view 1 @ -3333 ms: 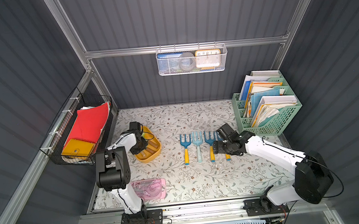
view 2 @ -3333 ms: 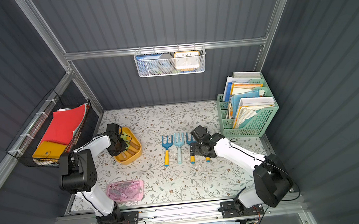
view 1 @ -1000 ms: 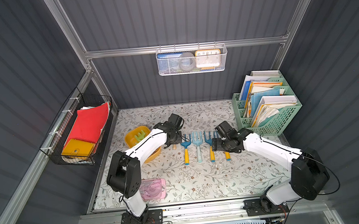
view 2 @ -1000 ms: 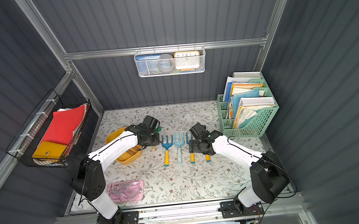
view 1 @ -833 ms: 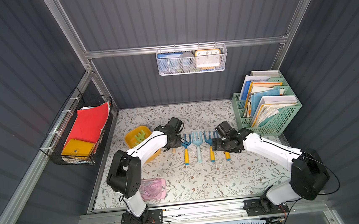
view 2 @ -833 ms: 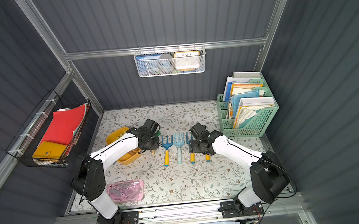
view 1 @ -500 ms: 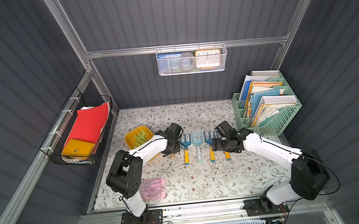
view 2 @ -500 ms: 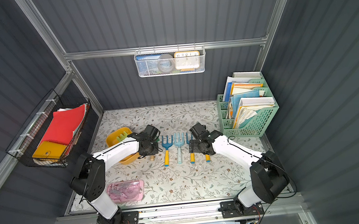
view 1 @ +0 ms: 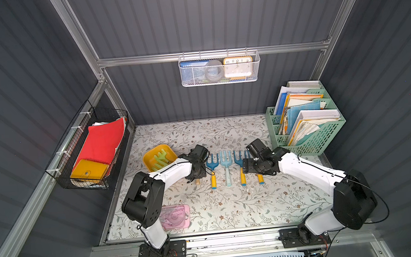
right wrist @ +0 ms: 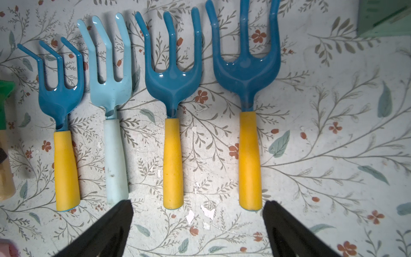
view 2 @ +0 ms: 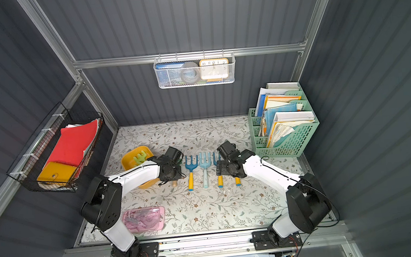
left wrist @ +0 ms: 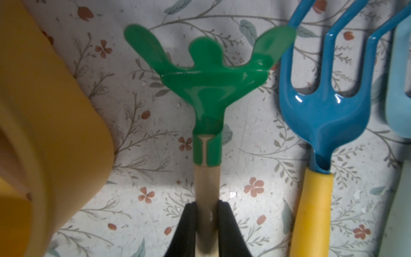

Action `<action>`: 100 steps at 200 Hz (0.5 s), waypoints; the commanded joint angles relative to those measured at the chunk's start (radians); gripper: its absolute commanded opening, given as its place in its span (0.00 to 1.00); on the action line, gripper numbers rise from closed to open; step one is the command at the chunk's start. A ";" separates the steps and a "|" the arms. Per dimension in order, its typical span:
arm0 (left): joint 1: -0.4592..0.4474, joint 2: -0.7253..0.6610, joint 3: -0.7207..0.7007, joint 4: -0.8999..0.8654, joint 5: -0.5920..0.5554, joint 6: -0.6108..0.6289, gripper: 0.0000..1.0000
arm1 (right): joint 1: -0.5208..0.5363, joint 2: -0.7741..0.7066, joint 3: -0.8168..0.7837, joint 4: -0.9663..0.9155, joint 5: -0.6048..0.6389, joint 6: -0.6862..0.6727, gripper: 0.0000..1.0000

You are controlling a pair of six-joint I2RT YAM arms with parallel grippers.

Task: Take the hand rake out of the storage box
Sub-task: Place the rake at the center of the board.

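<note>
The storage box is a mustard-yellow tub at the left of the floral table, and a pale green rake lies in it. My left gripper is shut on the wooden handle of a green hand rake. That rake is outside the box, between the box's wall and a dark blue rake. In a top view only the handle's end shows under the left gripper. My right gripper stands open over the handle ends of the rakes on the table, holding nothing.
Several blue rakes lie side by side mid-table, one of them light blue. A pink case lies near the front left. A green file holder stands at the right, a black wire basket hangs at the left, and a white mesh basket hangs on the back wall.
My left arm has carried the green hand rake out of the storage box, rightwards and down beside the row of blue rakes. The right arm has barely moved.
</note>
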 commanded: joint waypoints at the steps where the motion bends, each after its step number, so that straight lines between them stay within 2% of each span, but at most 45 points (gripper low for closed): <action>1: -0.002 0.001 -0.007 0.020 -0.025 -0.015 0.11 | -0.003 -0.006 -0.008 -0.007 -0.003 0.018 0.96; 100: -0.002 0.043 -0.042 0.071 -0.001 -0.006 0.11 | -0.003 -0.020 -0.020 -0.004 -0.008 0.014 0.96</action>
